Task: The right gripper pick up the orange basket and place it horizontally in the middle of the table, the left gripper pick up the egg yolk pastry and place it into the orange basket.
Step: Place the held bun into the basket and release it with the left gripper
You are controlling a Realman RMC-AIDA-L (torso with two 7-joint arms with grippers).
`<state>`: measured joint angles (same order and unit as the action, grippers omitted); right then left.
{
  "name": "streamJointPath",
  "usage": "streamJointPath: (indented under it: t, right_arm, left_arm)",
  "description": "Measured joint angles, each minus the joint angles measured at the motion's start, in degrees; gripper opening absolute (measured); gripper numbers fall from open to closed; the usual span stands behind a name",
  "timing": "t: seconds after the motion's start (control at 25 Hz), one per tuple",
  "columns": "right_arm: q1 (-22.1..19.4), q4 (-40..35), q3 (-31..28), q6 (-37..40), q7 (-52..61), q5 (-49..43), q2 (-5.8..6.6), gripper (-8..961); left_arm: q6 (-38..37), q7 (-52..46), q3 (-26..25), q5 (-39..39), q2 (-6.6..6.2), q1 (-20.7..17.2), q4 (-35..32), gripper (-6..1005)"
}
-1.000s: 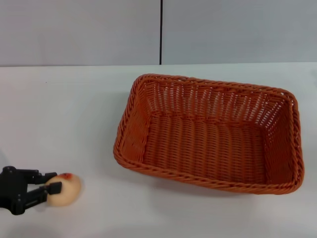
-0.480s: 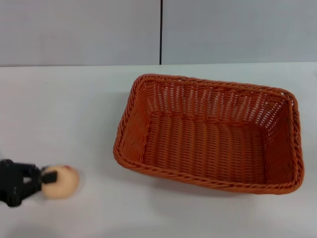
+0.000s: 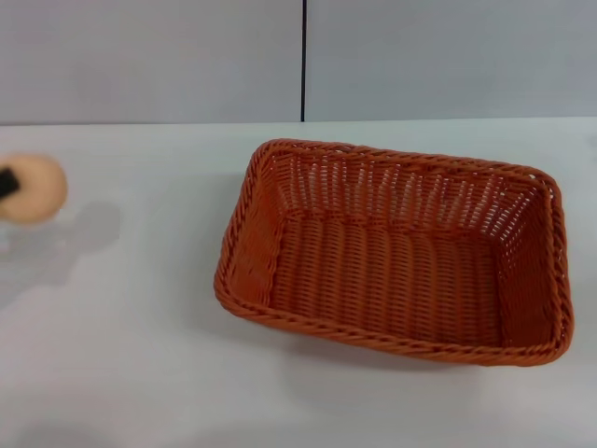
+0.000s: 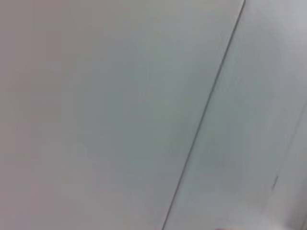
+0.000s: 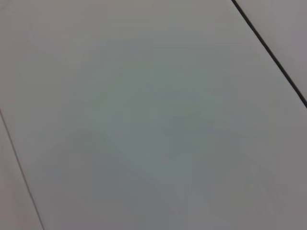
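The egg yolk pastry (image 3: pixel 35 188), a pale round bun, hangs above the table (image 3: pixel 140 373) at the far left edge of the head view, and its shadow lies on the tabletop below it. Only a small dark tip of my left gripper (image 3: pixel 7 182) shows, pressed against the pastry's left side and holding it up. The orange basket (image 3: pixel 244 201) lies lengthwise on the table at centre right, with nothing inside it. The pastry is well to the left of the basket. My right gripper is out of view. Both wrist views show only grey wall panels.
A grey panelled wall with a dark vertical seam (image 3: pixel 303 61) runs behind the table's far edge. White tabletop stretches between the pastry and the basket and along the front.
The left gripper has lifted the pastry from the table near the front left and carried it up and away, so most of the gripper has left the head view.
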<state>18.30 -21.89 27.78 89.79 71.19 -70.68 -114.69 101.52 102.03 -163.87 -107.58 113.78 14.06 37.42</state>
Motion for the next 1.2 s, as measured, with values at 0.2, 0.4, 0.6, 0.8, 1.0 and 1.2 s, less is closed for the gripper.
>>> streamJointPath:
  t: [0.2,0.4,0.6,0.8,1.0,1.2]
  right_arm:
    - [0.0,0.6,0.0,0.0,0.0,0.0,-0.05,477]
    - [0.0,1.0,0.0,0.0,0.0,0.0,-0.1,477]
    - [-0.1,1.1,0.0,-0.2,0.0,0.0,-0.33,477]
    - [0.0,1.1,0.0,-0.4,0.0,0.0,-0.43,477]
    - [0.2,1.2,0.0,-0.5,0.0,0.0,-0.45,477]
    - [0.4,1.1,0.0,-0.6,0.0,0.0,-0.45,477]
  left_arm:
    - [2.5,-0.1,2.7,3.3,2.92,4.4,-1.9,58]
    - [3.8,-0.2,11.6,3.3,4.01,10.6,-7.7,48]
    - [1.4,1.1,21.0,3.3,4.51,15.2,-11.9,49]
    - [-3.8,1.7,25.4,3.4,4.83,17.1,-13.6,62]
    - [-5.7,1.6,25.7,4.0,4.86,17.6,-15.0,126]
    - [-5.8,2.1,25.8,6.0,4.85,17.5,-15.3,190]
